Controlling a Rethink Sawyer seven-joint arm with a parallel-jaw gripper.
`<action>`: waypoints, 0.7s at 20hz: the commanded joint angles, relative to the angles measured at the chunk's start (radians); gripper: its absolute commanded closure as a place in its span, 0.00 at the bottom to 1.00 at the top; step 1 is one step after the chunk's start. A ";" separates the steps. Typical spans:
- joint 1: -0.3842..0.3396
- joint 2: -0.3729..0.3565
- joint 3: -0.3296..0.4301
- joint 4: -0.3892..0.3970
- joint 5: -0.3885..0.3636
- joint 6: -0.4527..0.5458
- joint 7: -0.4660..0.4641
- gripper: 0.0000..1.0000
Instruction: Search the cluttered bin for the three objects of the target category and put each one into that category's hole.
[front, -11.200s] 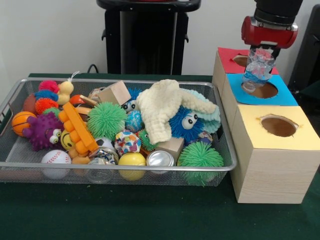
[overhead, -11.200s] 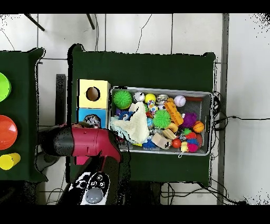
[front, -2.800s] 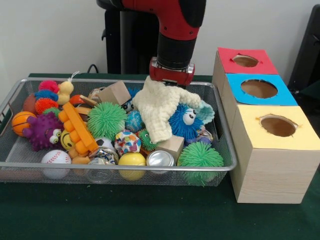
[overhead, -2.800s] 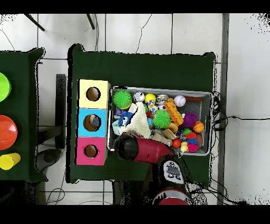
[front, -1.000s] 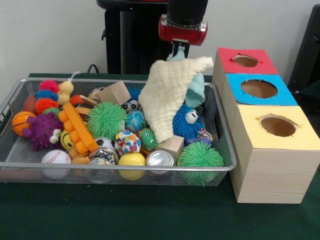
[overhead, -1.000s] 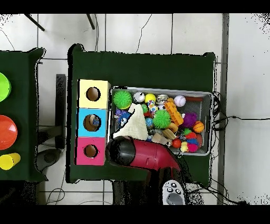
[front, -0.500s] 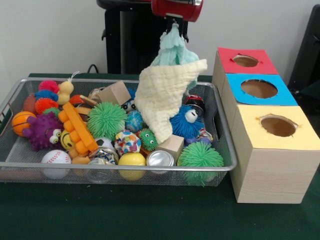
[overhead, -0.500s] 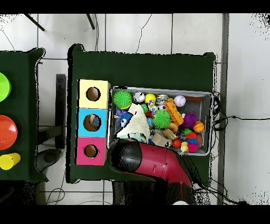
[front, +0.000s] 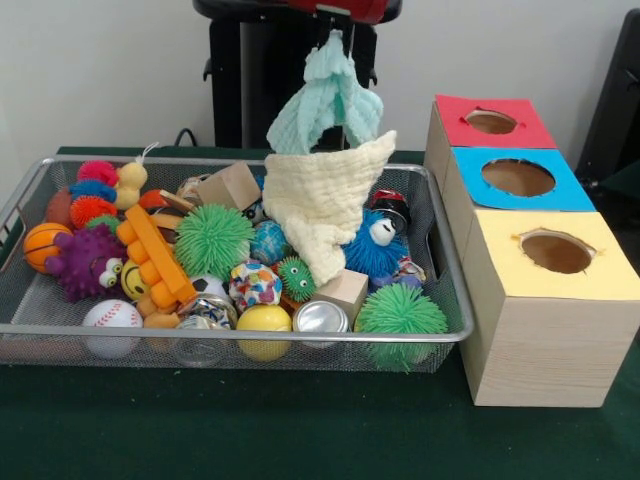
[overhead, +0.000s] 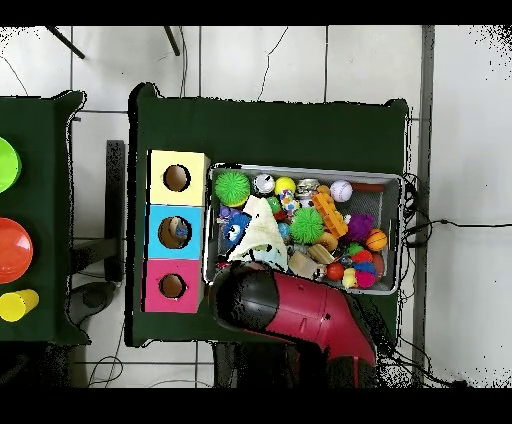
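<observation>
Green table (front: 250, 440), white wall (front: 100, 70). Gripper (front: 340, 12) pinching mint cloth (front: 328, 95), raised higher; cream cloth (front: 330, 200) now dangling.

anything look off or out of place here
Yes: the pincer lifts a teal cloth, and a cream cloth is dragged up with it, draped below, its tip still among the toys in the wire bin.

Wire mesh bin (front: 30, 190) packed with toys, little bare floor. Hanging cream cloth (front: 325, 205) blocks centre. Red (front: 490, 121), blue (front: 520, 177), yellow (front: 556, 251) holes clear above.
</observation>
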 joint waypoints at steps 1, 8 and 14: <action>-0.038 -0.006 0.011 -0.072 -0.026 0.135 0.077 1.00; -0.143 0.012 0.041 -0.143 -0.053 0.148 -0.033 1.00; -0.240 0.051 0.105 -0.202 -0.087 0.145 -0.141 1.00</action>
